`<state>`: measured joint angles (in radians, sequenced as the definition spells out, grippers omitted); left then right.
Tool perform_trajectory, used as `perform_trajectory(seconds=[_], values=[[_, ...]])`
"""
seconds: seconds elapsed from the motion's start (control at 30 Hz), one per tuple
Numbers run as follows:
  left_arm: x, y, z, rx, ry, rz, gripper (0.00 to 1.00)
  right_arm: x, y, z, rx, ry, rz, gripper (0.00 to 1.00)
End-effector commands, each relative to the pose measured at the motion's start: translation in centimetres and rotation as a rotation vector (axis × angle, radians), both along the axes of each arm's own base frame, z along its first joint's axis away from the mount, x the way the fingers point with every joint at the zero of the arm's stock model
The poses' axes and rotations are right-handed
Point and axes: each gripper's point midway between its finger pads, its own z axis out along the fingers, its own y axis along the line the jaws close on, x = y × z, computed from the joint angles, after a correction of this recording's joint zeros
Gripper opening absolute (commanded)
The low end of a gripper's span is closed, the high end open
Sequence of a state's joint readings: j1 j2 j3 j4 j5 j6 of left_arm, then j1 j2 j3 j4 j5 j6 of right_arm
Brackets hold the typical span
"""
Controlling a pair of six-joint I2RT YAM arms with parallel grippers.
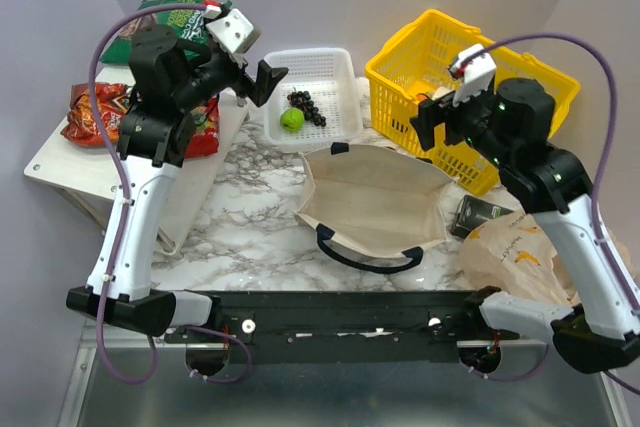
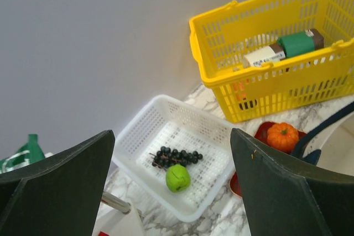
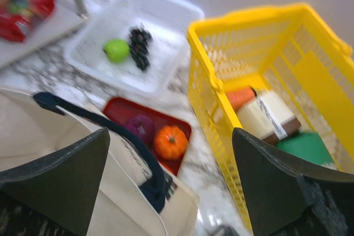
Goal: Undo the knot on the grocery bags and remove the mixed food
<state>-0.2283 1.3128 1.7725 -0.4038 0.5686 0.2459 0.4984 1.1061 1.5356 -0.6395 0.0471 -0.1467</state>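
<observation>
The beige canvas tote [image 1: 375, 202] with navy handles stands open mid-table. The peach plastic bag [image 1: 520, 257] sits crumpled at the right, under my right arm; its knot cannot be made out. A green apple [image 2: 177, 178] and dark grapes [image 2: 177, 157] lie in a white tray [image 2: 138, 131]. A small pumpkin [image 3: 170, 142] and a purple onion [image 3: 141, 127] rest in a red tray [image 3: 124, 108] beside the tote. A carrot [image 3: 240, 98] lies in the yellow basket [image 3: 210, 64]. My left gripper [image 2: 172, 136] hangs open above the white tray. My right gripper [image 3: 170, 132] is open and empty near the yellow basket.
The yellow basket [image 1: 470, 77] at the back right holds a white box [image 2: 265, 54] and a green box [image 2: 298, 42]. Green [image 1: 185, 22] and red [image 1: 95, 112] snack bags lie on a board at the left. A black-and-green box [image 1: 485, 215] lies right of the tote.
</observation>
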Motion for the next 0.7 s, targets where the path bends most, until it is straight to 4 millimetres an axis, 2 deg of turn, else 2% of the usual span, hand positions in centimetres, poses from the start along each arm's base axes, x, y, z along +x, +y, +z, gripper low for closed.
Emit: perform_trajectory(seconds=[0.0,0.1,0.13,0.17,0.27,0.4,0.67], values=[[-0.2,-1.1,-2.2,0.079,0.041,-0.017,0.98,0.8,-4.2,-7.0,-0.215,0.255,-0.237,0.99],[-0.4,-2.3,-3.8,0.125,0.051,-0.036,0.98,0.7,-5.4,-7.7,-0.246,0.263,-0.298,0.99],[-0.6,-2.9,-4.2,0.137,0.055,-0.055,0.98,0.8,-5.4,-7.5,-0.236,0.239,-0.295,0.99],[-0.8,-3.1,-4.5,0.145,0.058,-0.064,0.98,0.7,-5.3,-8.3,-0.260,0.240,-0.274,0.99],[-0.8,-3.6,-5.4,0.162,0.081,-0.078,0.98,0.4,-5.2,-7.6,-0.252,0.189,-0.239,0.99],[-0.5,-3.7,-6.5,0.143,0.124,-0.067,0.98,0.5,-5.2,-8.8,-0.277,0.195,-0.229,0.99],[-1.3,-3.1,-11.7,0.202,0.228,-0.057,0.98,0.9,-4.6,-8.9,-0.304,0.179,-0.189,0.99]])
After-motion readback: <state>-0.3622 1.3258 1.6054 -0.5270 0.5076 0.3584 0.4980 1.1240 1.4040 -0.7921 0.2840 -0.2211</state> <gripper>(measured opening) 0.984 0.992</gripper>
